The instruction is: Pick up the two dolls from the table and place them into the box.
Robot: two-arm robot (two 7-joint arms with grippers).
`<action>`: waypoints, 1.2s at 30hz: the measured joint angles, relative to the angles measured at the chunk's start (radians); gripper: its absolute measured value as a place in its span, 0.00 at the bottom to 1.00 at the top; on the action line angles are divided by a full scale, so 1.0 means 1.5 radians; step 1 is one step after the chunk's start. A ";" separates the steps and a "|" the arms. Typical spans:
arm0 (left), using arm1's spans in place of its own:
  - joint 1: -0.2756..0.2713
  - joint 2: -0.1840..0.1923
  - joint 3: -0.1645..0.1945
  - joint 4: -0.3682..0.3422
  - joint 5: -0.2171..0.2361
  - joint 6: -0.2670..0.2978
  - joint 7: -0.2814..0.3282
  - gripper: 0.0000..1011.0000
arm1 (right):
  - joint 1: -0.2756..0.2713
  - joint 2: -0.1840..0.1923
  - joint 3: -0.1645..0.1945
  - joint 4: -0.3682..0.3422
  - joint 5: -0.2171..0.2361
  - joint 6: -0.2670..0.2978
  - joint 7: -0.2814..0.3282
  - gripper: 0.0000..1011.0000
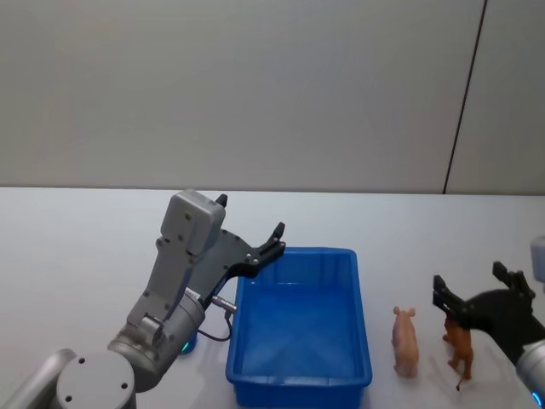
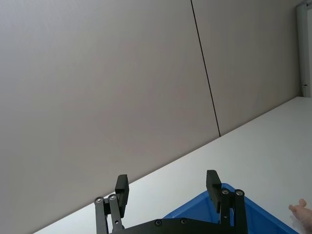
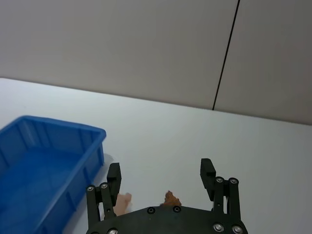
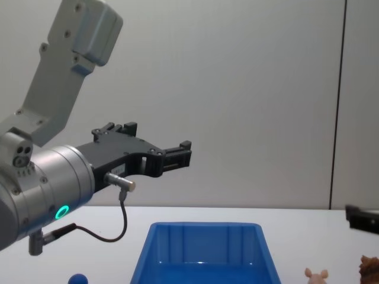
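Head view: right gripper (image 1: 468, 277) spread wide, hovering over shaggy reddish-brown thin-limbed toy (image 1: 458, 341) on plain white tabletop (image 1: 85, 256), 3 o'clock of bright blue ribbed plastic bin (image 1: 298, 252); pale pink pig-like toy (image 1: 406, 341) between. Left gripper (image 1: 250, 215) at bin's 10 o'clock. Left wrist view: spread, empty. Right wrist view: centre on body, not limbs; descend straight, else likely to clip pig. Chest view: lift above rim before crossing.
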 joint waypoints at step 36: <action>0.000 0.000 0.000 0.000 0.000 0.000 0.000 0.99 | 0.022 -0.057 -0.017 0.105 -0.020 0.103 -0.075 0.99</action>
